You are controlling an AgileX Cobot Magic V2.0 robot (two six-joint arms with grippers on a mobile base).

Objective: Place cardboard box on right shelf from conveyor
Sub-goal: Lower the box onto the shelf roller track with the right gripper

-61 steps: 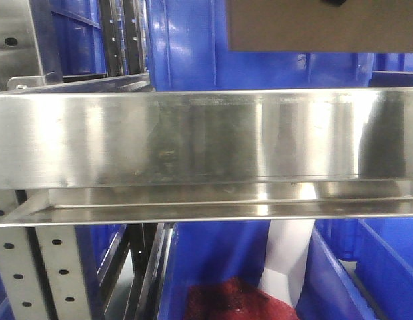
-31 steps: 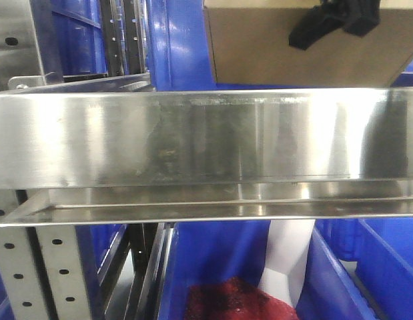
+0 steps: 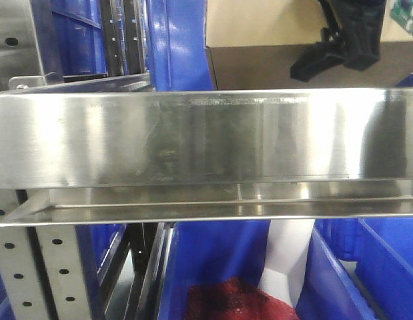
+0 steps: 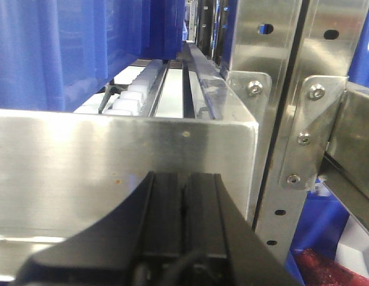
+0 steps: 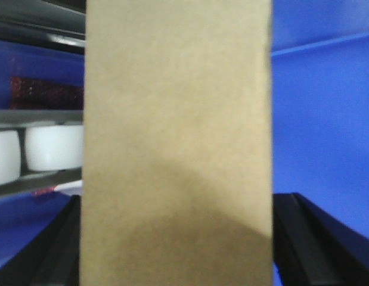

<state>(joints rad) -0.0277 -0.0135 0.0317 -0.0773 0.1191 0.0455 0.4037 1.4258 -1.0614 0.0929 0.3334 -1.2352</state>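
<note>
Clamping the box [image 5: 175, 143] in my right pincer [image 3: 343, 47] behind the shelf [image 3: 193, 137] lip, letting go early could tip it.

Readable text: none in any view.
Cardboard box [image 5: 175, 143]: plain tan face, no print or label.
Right shelf [image 3: 193, 137]: bare steel lip, no markings.
Blue bins [image 3: 219, 267]: no legible lettering.

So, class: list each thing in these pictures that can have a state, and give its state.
cardboard box: held, its lower part behind the shelf lip.
right gripper: shut on the cardboard box.
left gripper: shut, empty, facing the steel lip.
right shelf: box above it, contact hidden.
blue bin: open-topped, holding red and white material.
</note>
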